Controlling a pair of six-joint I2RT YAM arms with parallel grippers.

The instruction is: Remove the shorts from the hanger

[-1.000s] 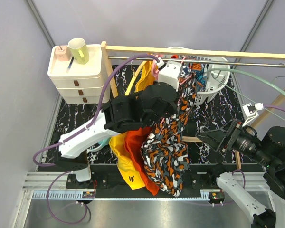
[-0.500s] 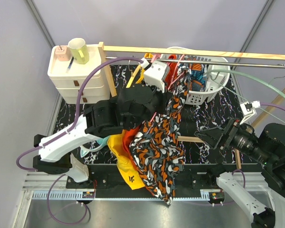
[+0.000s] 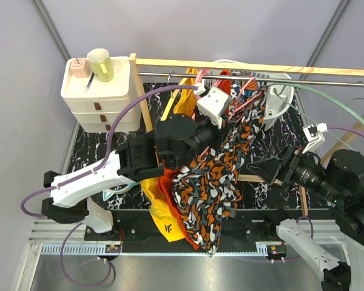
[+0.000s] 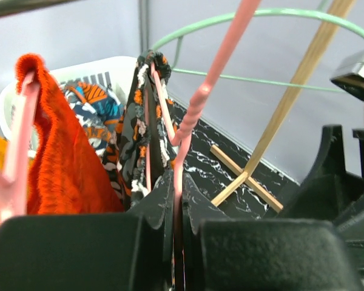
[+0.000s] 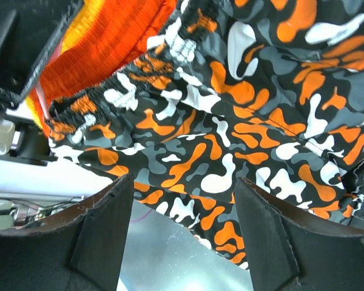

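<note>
Shifted back rightward since half a second ago, the left gripper (image 4: 177, 195) is seen clamped shut on the pink hanger (image 4: 197, 103) — its wire is pinched between the fingers. The dark grey blotched shorts (image 3: 209, 188) are draped from that hanger, beside the orange-red shorts (image 4: 60, 157). The right gripper (image 5: 183, 185) is held wide apart, facing the patterned cloth — nothing is gripped.

The camouflage shorts (image 5: 230, 121) are smooth matt cloth; the orange-red shorts (image 4: 54, 151) look ribbed, perhaps knitted. The pink hanger (image 4: 222, 53) is glossy plastic.
</note>
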